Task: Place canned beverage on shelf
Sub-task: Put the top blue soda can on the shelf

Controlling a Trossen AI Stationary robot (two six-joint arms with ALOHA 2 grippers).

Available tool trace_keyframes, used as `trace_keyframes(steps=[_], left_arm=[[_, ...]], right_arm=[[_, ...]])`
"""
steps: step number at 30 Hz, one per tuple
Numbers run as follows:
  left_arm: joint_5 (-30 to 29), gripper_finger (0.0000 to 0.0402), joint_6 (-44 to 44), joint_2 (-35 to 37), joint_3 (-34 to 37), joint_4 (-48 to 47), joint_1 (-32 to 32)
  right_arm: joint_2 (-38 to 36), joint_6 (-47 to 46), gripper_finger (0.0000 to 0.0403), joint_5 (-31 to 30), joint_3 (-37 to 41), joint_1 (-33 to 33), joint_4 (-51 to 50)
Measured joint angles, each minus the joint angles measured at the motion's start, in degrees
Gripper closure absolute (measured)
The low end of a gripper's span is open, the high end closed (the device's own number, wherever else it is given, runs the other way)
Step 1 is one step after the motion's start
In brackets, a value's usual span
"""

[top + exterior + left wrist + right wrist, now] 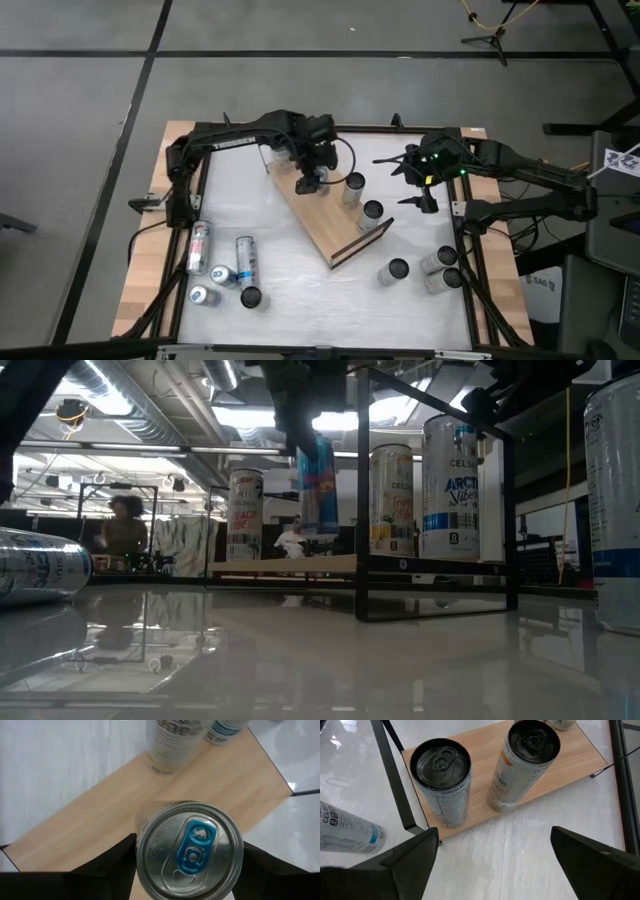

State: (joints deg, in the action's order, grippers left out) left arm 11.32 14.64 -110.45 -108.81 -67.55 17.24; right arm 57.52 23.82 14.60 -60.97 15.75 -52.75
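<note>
L tool point(187, 870) clamped on can point(189, 851) above shelf point(100, 825) — R tool point(495, 845) wide open, empty.

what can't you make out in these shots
- Left tool: left wrist view, the can it holds hides whether the can's base touches the shelf.
- Low view: far shelf rail and cans overlap; backlight darkens labels.
- Right tool: open, fingertips cut by the bottom edge.
- High view: can labels too small.

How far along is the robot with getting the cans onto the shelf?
Done: three cans stand upright on the shelf. In hand: the left gripper holds a blue-tabbed can over the board. Left: several loose cans on the table. The right gripper waits open beside the shelf.
</note>
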Motion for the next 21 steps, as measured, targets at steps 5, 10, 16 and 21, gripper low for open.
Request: trace_keyframes(steps=[5,10,16,21], left_arm=[[0.4,0.0163,1.9,-2.3,-2.1,-0.6,1.5],[1.8,0.0163,2.4,-3.4,-2.1,-0.8,3.1],[1.8,0.0163,2.1,-3.4,-2.1,-1.5,3.5],[1.9,0.0163,2.0,-3.4,-1.7,-4.1,3.0]], right_arm=[[0.0,0.0,0.0024,0.0,0.0,0.0,0.0],[0.0,0.0,0.0024,0.0,0.0,0.0,0.0],[0.0,0.0,0.0024,0.0,0.0,0.0,0.0],[0.0,0.0,0.0024,0.0,0.0,0.0,0.0]])
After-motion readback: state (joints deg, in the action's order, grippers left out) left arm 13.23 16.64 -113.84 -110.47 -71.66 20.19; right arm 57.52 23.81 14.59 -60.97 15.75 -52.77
